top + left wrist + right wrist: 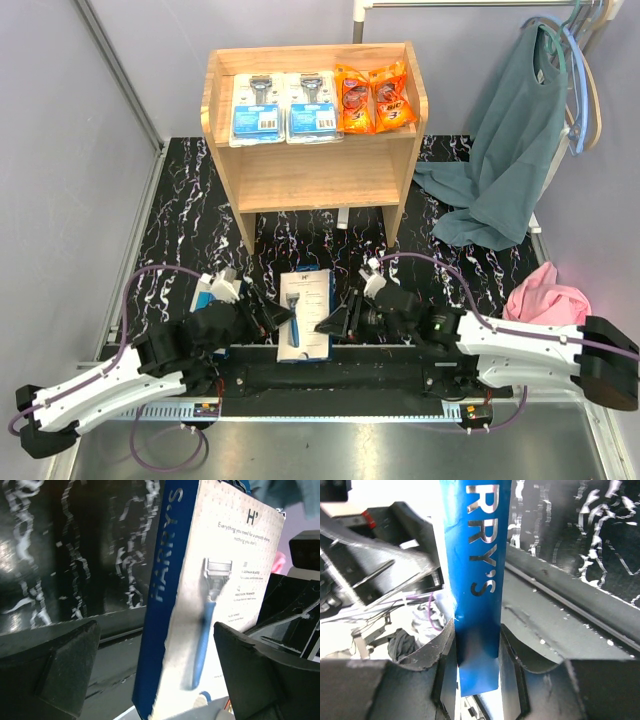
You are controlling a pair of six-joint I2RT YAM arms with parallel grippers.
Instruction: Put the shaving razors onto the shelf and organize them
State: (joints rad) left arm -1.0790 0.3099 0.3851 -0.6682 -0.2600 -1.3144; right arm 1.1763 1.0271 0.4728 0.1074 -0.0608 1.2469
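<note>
The pale wood shelf stands at the back. Its top tier holds two blister razor packs and two orange packets. The lower tier is bare. A white-and-blue razor box is held above the table near the front centre. My right gripper is shut on its blue right edge. My left gripper is open at its left edge, with the box between the spread fingers. A second white-and-blue box lies partly hidden behind the left gripper.
A teal garment hangs from hangers at the back right and drapes onto the black marbled table. A pink cloth lies at the right edge. A metal rail runs along the front, by the arm bases.
</note>
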